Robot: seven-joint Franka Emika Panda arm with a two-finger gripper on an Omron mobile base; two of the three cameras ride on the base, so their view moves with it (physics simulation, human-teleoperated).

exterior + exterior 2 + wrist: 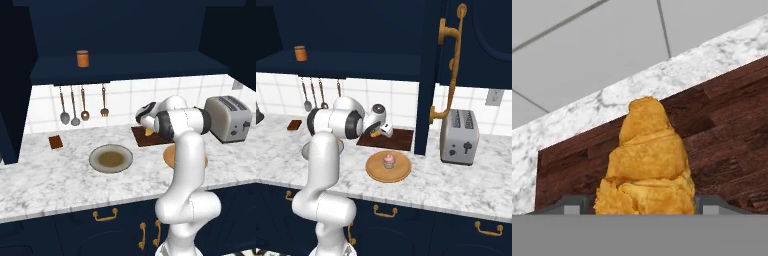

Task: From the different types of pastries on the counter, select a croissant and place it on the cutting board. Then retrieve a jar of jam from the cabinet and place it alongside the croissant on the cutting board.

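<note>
The golden croissant point(647, 165) rests on the dark brown cutting board point(722, 135) at the back of the marbled counter point(45, 175). My gripper point(644, 205) is low over the board point(398, 137), one dark fingertip close on each side of the croissant point(375, 133). Whether the tips still press on it I cannot tell. The orange-brown jar of jam point(82, 58) stands on the shelf of the navy cabinet point(125, 30), up and to the left of the gripper point(148, 131). The jar point(300, 53) stands alone.
A pink cupcake point(388, 160) sits on a round tan plate point(376, 172) in front of the board. A flat brown square point(56, 142) lies at the left, a round dish point(111, 159) mid-counter, a toaster point(229, 118) at the right. Utensils point(75, 105) hang on the wall. An open cabinet door point(428, 75) juts out beside the board.
</note>
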